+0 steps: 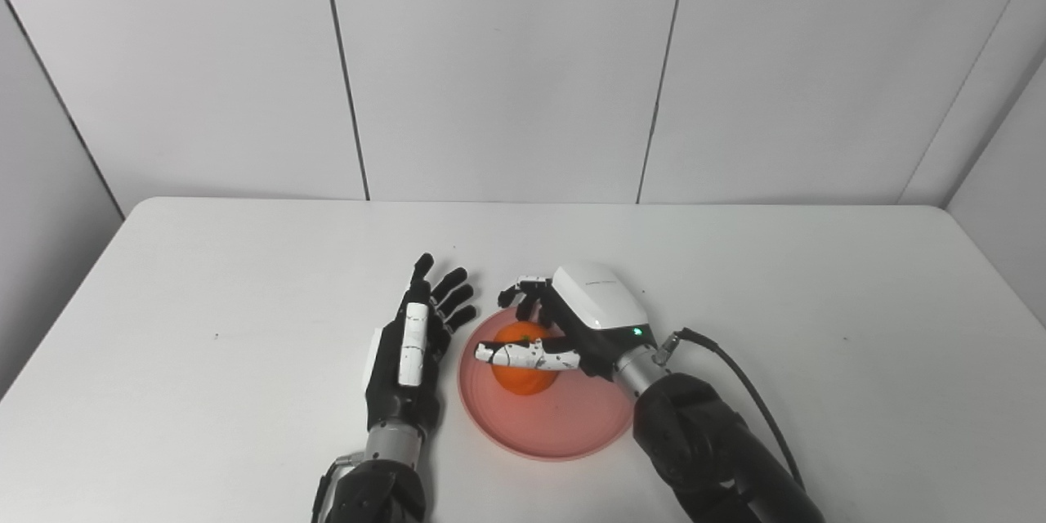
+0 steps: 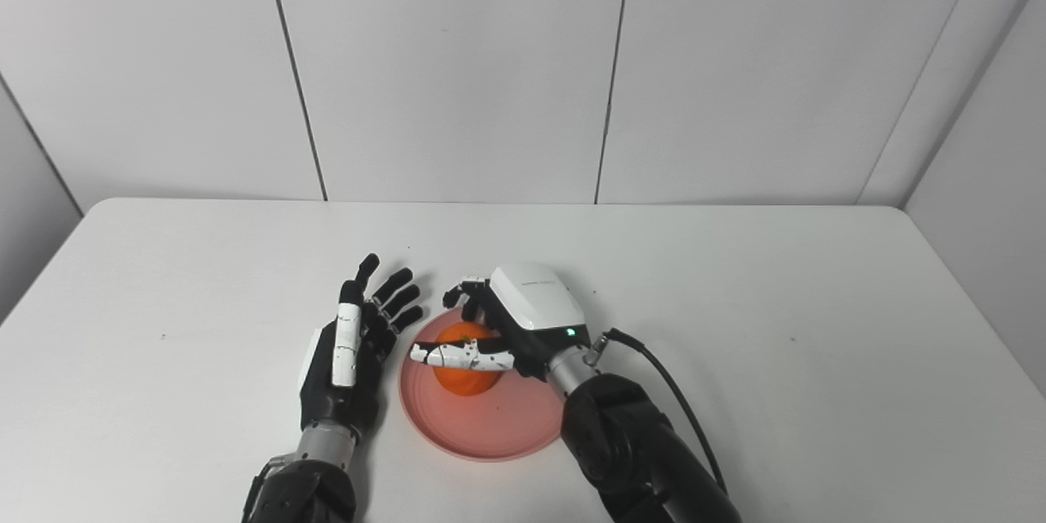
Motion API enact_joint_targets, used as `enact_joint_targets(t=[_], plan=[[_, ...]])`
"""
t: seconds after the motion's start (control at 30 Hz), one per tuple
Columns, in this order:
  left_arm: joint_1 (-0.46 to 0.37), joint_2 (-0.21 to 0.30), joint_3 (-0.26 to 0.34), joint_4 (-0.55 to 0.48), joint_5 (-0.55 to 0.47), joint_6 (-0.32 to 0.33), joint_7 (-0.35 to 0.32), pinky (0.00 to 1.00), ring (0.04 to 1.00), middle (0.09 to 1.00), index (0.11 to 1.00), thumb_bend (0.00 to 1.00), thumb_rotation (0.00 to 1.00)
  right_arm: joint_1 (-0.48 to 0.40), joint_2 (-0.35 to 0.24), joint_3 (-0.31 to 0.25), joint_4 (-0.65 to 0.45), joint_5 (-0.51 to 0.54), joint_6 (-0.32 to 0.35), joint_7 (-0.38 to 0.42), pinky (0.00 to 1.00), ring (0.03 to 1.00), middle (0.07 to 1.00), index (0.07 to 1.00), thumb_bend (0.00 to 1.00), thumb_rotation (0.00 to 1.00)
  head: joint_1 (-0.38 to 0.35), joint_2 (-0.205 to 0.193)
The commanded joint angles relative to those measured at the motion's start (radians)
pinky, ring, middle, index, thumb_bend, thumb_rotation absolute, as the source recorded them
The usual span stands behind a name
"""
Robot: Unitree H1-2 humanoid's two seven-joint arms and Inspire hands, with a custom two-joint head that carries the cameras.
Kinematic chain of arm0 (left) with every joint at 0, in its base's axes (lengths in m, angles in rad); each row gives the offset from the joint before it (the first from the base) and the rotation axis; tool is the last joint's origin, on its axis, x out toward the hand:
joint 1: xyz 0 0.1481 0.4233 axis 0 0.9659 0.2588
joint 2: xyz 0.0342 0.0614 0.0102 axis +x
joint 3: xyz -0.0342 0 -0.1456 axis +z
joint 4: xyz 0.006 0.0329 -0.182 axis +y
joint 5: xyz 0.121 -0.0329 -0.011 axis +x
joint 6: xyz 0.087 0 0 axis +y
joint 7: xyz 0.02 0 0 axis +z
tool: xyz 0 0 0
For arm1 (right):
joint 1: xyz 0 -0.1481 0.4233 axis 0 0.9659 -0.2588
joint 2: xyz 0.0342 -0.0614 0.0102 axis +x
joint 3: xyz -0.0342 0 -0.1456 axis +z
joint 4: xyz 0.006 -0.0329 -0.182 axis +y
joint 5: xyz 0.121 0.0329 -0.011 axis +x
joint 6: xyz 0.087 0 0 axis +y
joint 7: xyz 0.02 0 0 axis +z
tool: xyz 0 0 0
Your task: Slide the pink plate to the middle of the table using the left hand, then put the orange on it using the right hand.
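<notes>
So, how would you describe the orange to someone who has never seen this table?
On the white table, near the middle, lies a pink plate. The orange sits on it, inside the right hand: it is the only round, bright orange thing there.

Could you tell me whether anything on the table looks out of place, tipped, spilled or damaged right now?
Nothing stands out. The round pink plate lies flat on the white table, with the orange on it inside the right hand, whose fingers curl around the fruit. The left hand rests open beside the plate's left rim.
</notes>
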Motion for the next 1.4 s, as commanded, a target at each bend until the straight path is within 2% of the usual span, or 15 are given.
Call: enact_joint_targets(t=[0.0,0.1,0.27,0.33,0.43,0.5,0.63,0.67,0.7,0.8,0.97,1.13,1.27,1.37], plan=[[0.014,-0.011,-0.003,0.028,0.002,0.035,0.012,0.82,0.84,0.845,0.957,0.87,0.86,-0.021,0.014,-0.034,-0.044,0.039,-0.063,-0.052,0.41,0.501,0.581,0.634,0.99,1.0,0.001,0.002],[0.013,-0.014,0.0,0.031,-0.003,0.033,0.011,0.83,0.836,0.834,0.974,0.87,0.85,-0.013,0.026,-0.059,-0.053,0.078,-0.095,-0.087,0.4,0.502,0.583,0.64,0.97,1.0,0.001,0.003],[0.014,-0.017,0.004,0.03,-0.007,0.031,0.014,0.82,0.826,0.828,0.942,0.87,0.83,0.004,0.067,-0.131,-0.073,0.177,-0.159,-0.156,0.42,0.519,0.603,0.662,0.94,1.0,0.003,0.004],[0.012,-0.019,0.006,0.032,-0.008,0.03,0.017,0.83,0.824,0.815,0.936,0.87,0.83,0.009,0.086,-0.16,-0.08,0.213,-0.171,-0.172,0.46,0.56,0.63,0.66,0.95,1.0,0.003,0.003],[0.01,-0.02,0.009,0.031,-0.009,0.03,0.019,0.81,0.813,0.805,0.928,0.87,0.82,0.016,0.114,-0.204,-0.082,0.285,-0.188,-0.191,0.59,0.662,0.696,0.692,0.93,1.0,0.001,0.004],[0.01,-0.021,0.009,0.028,-0.009,0.033,0.02,0.81,0.814,0.806,0.926,0.88,0.81,0.025,0.137,-0.242,-0.073,0.378,-0.203,-0.183,0.62,0.693,0.744,0.739,0.93,1.0,-0.001,0.005],[0.005,-0.023,0.012,0.026,-0.011,0.032,0.022,0.81,0.815,0.808,0.927,0.89,0.81,0.052,0.172,-0.324,-0.041,0.54,-0.22,-0.174,0.64,0.737,0.785,0.792,0.91,1.0,-0.004,0.006],[0.0,-0.022,0.015,0.029,-0.012,0.03,0.022,0.82,0.821,0.824,0.926,0.9,0.82,0.061,0.19,-0.358,-0.023,0.596,-0.225,-0.18,0.71,0.776,0.806,0.819,0.94,1.0,-0.005,0.006],[-0.003,-0.022,0.017,0.031,-0.012,0.029,0.023,0.82,0.822,0.826,0.926,0.9,0.82,0.067,0.202,-0.381,-0.011,0.635,-0.23,-0.182,0.72,0.78,0.808,0.821,0.94,1.0,-0.005,0.007],[-0.018,-0.01,0.012,0.047,0.019,-0.017,0.028,0.84,0.838,0.85,0.935,0.89,0.84,0.094,0.258,-0.482,0.022,0.742,-0.208,-0.229,0.8,0.824,0.837,0.844,0.93,1.0,-0.004,0.01],[-0.056,0.011,0.008,0.092,0.091,-0.088,0.056,0.91,0.902,0.914,0.941,0.9,0.88,0.128,0.299,-0.576,0.089,0.852,-0.223,-0.262,0.93,0.926,0.921,0.915,0.87,1.0,-0.009,0.01],[-0.115,0.03,0.006,0.161,0.175,-0.143,0.1,0.99,0.988,0.984,0.966,0.88,0.93,0.169,0.314,-0.611,0.163,0.875,-0.283,-0.292,0.99,0.95,0.95,0.952,0.8,1.0,-0.01,0.014],[-0.134,0.033,0.003,0.184,0.212,-0.16,0.125,1.0,1.0,1.0,0.995,0.89,0.94,0.188,0.318,-0.625,0.19,0.9,-0.259,-0.303,1.0,0.99,0.974,0.983,0.77,1.0,-0.009,0.014],[-0.137,0.035,0.002,0.186,0.221,-0.148,0.13,1.0,1.0,1.0,1.0,0.91,0.94,0.201,0.311,-0.616,0.214,0.906,-0.252,-0.29,1.0,0.999,0.975,0.987,0.77,1.0,-0.009,0.015]])
